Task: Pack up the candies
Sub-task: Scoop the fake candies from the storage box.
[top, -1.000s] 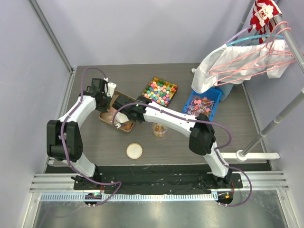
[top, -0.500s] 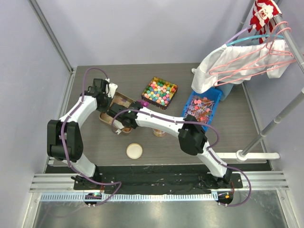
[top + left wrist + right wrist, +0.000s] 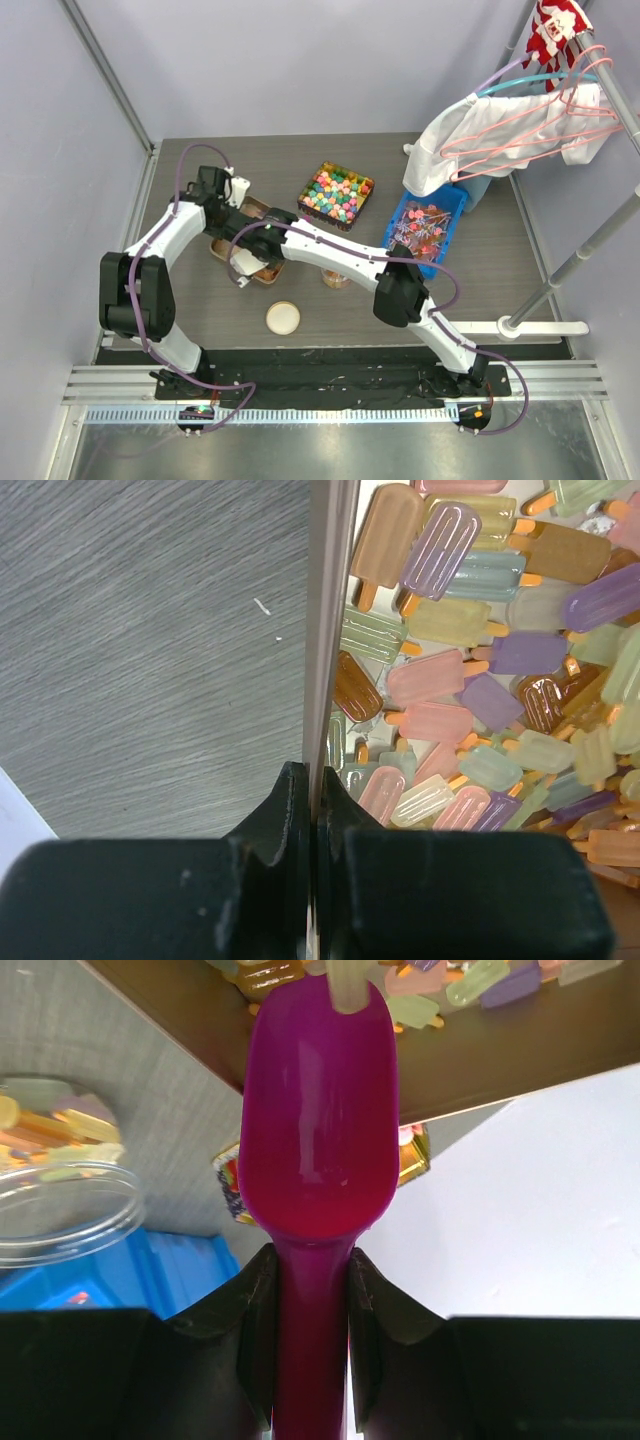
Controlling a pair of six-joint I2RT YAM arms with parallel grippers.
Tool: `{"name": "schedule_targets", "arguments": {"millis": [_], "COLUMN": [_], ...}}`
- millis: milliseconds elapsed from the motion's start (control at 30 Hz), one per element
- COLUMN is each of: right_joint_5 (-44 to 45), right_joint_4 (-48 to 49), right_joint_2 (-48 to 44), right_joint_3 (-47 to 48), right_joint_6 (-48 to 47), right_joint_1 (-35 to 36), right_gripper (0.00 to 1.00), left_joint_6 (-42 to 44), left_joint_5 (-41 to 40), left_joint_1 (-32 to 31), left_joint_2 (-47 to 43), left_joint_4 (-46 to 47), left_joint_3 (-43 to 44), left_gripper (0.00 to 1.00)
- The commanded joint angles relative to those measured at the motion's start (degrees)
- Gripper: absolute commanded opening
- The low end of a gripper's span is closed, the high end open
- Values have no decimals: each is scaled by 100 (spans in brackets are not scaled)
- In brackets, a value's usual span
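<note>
Starting at the left, we see the left gripper (image 3: pixel 312 780) pinched tight on the thin rim of the brown tray (image 3: pixel 325 630), with only that wall between its jaws. Inside the tray lie the candies (image 3: pixel 470 680), lolly-shaped pieces in pink, lilac, green, yellow and brown, heaped with no common heading: their long axes cross every way, though many orange sticks point rightward in the left wrist view. Next, the right gripper (image 3: pixel 310 1270) clamps the handle of a magenta scoop (image 3: pixel 315 1130), its long axis running straight away from the fingers, one pale candy at the bowl's tip by the tray. Further right sit a round lid (image 3: pixel 283 318), a clear jar (image 3: pixel 337 275) holding some candies, a box of bright sweets (image 3: pixel 337 193) and a blue bin (image 3: pixel 428 222), all on a grey wood-grain table (image 3: pixel 340 325); pale lilac walls (image 3: pixel 300 60) enclose it, and garments (image 3: pixel 510 130) hang at far right
</note>
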Motion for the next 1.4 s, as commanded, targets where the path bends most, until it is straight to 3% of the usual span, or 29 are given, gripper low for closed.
{"name": "schedule_targets", "arguments": {"millis": [0, 233, 667, 1367], "right_joint_5": [-566, -636, -2227, -2922], "right_joint_4": [-667, -290, -113, 491], "right_joint_2": [-42, -16, -165, -217], "right_joint_3": [190, -21, -118, -266], "right_joint_6": [307, 641, 1282, 2319], "right_joint_1": [61, -70, -378, -440], "right_gripper": [1, 1, 1, 1], "left_joint_6": [-184, -184, -193, -193], "left_joint_5": [283, 326, 327, 327], "left_joint_1": [8, 17, 8, 17], "left_joint_2": [-172, -207, -216, -207], "left_joint_4": [446, 437, 454, 463], "left_joint_3": [327, 318, 300, 292], "left_gripper": [0, 0, 0, 0]}}
